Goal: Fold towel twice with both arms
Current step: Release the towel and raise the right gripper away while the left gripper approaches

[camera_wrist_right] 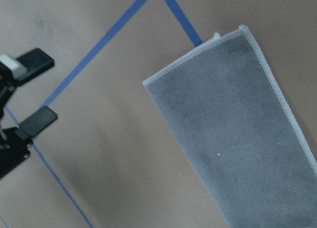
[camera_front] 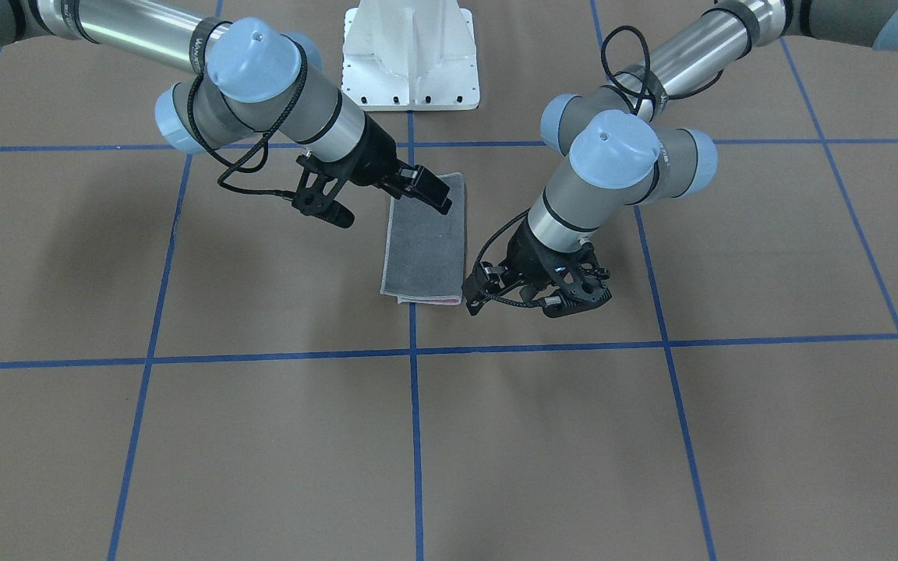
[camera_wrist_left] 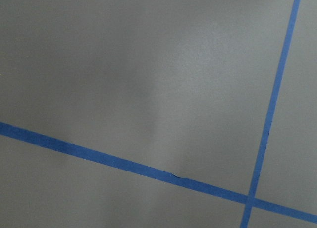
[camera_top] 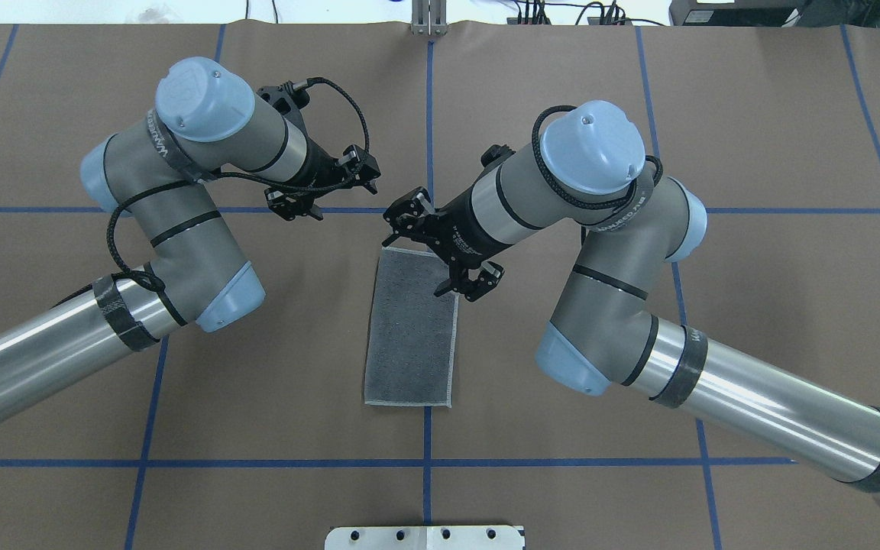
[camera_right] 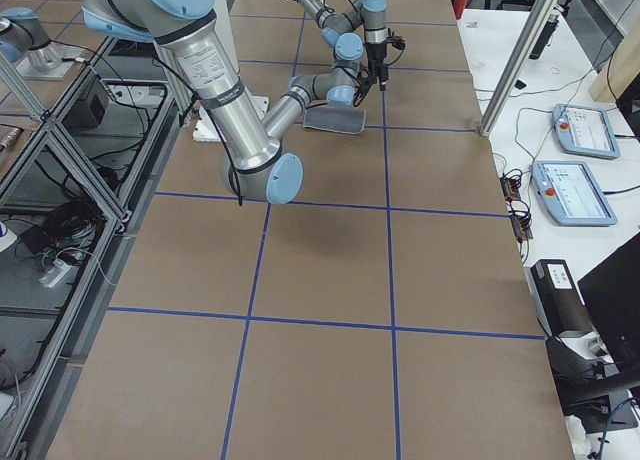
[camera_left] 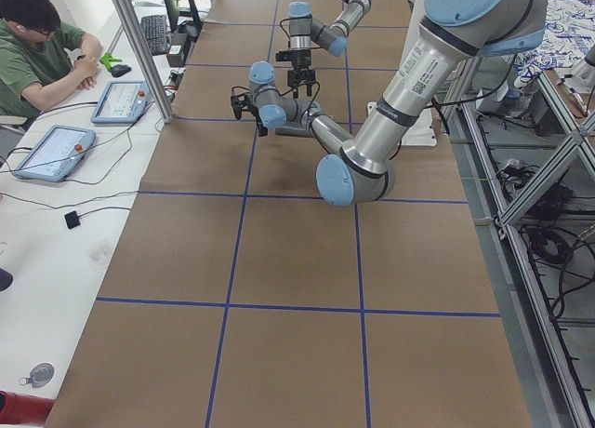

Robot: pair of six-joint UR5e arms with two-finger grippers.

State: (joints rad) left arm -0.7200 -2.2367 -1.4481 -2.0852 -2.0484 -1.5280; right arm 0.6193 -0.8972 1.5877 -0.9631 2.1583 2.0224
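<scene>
The towel (camera_front: 426,249) (camera_top: 413,336) (camera_wrist_right: 233,124) lies flat on the brown table as a narrow rectangle. Its dark grey face is up, and a thin pink strip shows at the end far from the robot. My right gripper (camera_front: 429,191) (camera_top: 406,212) hovers open over the towel, touching nothing. My left gripper (camera_front: 519,292) (camera_top: 325,186) hangs open beside the towel's far corner, apart from the cloth. Two black finger pads (camera_wrist_right: 39,120) stand spread at the left edge of the right wrist view. The left wrist view holds only bare table and blue tape.
The white pedestal base (camera_front: 410,70) (camera_top: 425,537) stands at the robot's edge of the table. Blue tape lines (camera_wrist_left: 267,114) divide the brown surface into squares. A person (camera_left: 37,56) sits at a side table with tablets (camera_right: 585,130) beyond the table's far edge.
</scene>
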